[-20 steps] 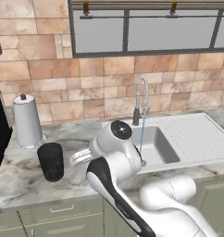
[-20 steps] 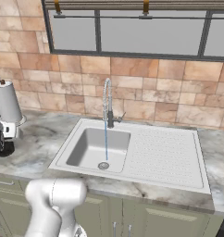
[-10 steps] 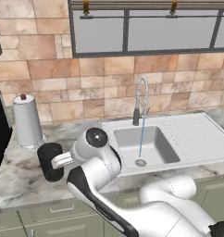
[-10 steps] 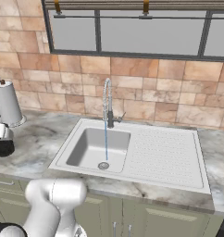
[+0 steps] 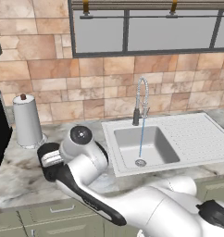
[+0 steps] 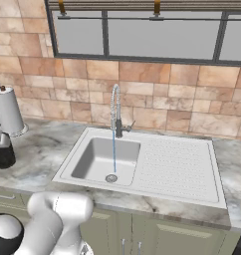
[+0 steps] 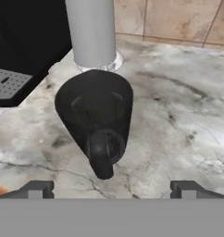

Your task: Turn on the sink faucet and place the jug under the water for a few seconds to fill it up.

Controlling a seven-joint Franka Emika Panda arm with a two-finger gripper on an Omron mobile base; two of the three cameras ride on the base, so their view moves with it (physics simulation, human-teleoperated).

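- The tool (image 7: pixel 111 189) stands fully open, its two dark tips far apart at the bottom of the hand view, and it holds nothing.
- Neither tip touches the jug (image 7: pixel 96 111); the jug sits just beyond them, roughly centred in the gap, its loop handle turned toward the tool.
- The jug is matte black and cylindrical with an open top. It stands upright on the marbled grey-white surface (image 7: pixel 178 106), near the paper towel roll (image 7: pixel 91 32) behind it and beside the boxy black coffee machine (image 7: pixel 26 41).
- In the left base view the jug (image 5: pixel 48 155) is partly hidden by the arm, well apart from the sink (image 5: pixel 185 139).
- The sink is a white rectangular basin with a round drain and a ribbed drainboard.
- The sink faucet (image 5: pixel 140 99) is a tall chrome arch with a spring coil.
- The water (image 5: pixel 141 139) falls from it as a thin pale blue stream to the drain.
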